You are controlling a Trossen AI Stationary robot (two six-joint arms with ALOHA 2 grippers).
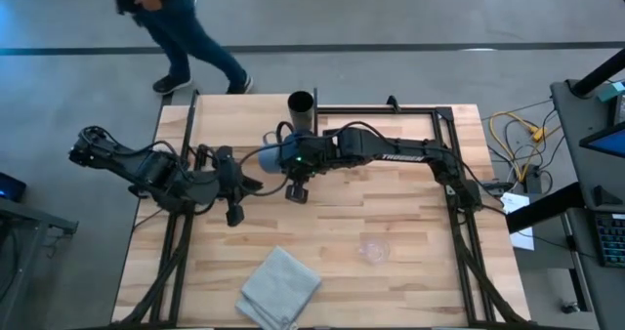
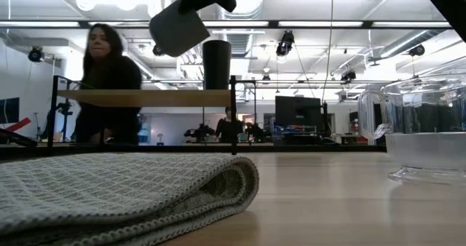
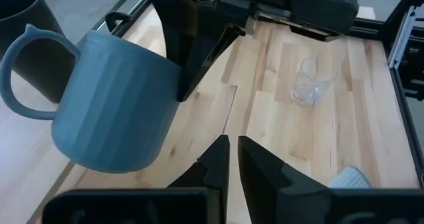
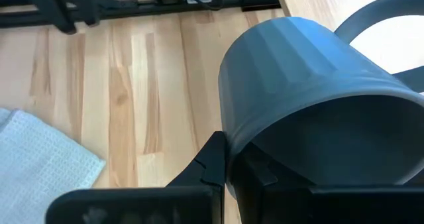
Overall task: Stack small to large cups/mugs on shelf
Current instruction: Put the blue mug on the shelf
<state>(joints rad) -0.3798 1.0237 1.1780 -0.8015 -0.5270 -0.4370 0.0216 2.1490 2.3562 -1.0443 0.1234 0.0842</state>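
Observation:
My right gripper [image 1: 281, 160] is shut on the blue-grey handled mug [image 1: 266, 157], which is held up in the air near the shelf's right end; the mug also shows in the low view [image 2: 178, 28] and the left wrist view [image 3: 112, 111]. The tall black cup [image 1: 301, 108] stands upright on the pale wooden shelf [image 1: 229, 125], at its right end [image 2: 216, 64]. The small clear glass cup [image 1: 374, 250] stands on its base on the tabletop to the near right. My left gripper [image 1: 234, 201] is shut and empty over the table's left part, just left of the mug. My right gripper pinches the mug's rim wall [image 4: 228, 141], one finger inside the opening and one outside [image 4: 213, 159]. The fingers slant down from the table's right side. The mug is lifted clear and tipped, its opening toward the gripper and its handle [image 3: 23, 71] on the far side.
A folded grey cloth [image 1: 280, 286] lies at the table's near edge and fills the low view's foreground [image 2: 124, 191]. Black frame rails [image 1: 391, 110] run round the table. A person [image 1: 186, 27] stands beyond the far edge.

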